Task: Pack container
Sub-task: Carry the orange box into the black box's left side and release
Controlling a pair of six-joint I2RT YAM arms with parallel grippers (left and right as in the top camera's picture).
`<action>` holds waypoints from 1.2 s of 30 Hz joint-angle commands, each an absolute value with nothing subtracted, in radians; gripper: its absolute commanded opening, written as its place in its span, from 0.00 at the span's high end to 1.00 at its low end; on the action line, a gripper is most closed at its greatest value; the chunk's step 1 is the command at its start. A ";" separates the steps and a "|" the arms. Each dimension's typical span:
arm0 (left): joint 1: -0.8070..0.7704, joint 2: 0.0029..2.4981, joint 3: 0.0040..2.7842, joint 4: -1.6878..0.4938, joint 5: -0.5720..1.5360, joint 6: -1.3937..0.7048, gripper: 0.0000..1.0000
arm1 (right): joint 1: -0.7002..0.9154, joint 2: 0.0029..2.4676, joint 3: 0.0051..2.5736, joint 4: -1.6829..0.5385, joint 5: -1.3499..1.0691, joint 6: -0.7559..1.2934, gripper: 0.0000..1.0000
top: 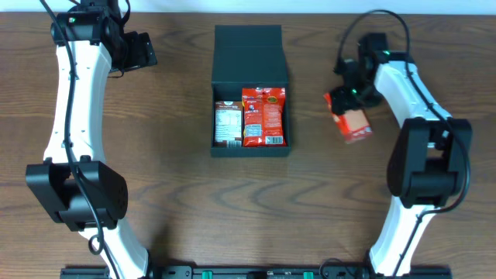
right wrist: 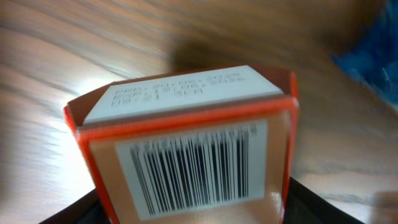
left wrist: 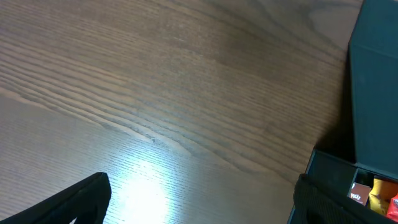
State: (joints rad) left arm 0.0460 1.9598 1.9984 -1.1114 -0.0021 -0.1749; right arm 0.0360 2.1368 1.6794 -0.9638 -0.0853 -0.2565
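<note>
Your right tool straddles the red-orange carton at the container's three o'clock, grip unclear; left tool spread wide.

Your brown wood-grain table carries at least three things. The container sits on it with its lid open, between your left claw and right claw. The red-orange carton lies directly beneath the right claw, between its fingers.
</note>
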 commanded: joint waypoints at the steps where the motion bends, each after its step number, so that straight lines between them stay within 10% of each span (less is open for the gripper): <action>1: 0.052 1.953 2.017 -1.115 0.001 -0.164 0.05 | 0.101 2.136 1.806 -0.995 -0.136 -0.180 0.37; 13: 0.052 1.953 2.017 -1.129 0.001 -0.164 0.05 | 0.346 2.136 2.312 -1.246 -0.140 0.049 0.48; 36: 0.052 1.953 2.017 -1.152 0.001 -0.191 0.05 | 0.649 2.246 2.227 -1.242 -0.057 0.651 0.59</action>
State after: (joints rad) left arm 0.0460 1.9598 1.9984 -1.1477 0.0006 -0.1825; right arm 0.6453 2.2086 2.2364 -1.2514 -0.0921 0.5877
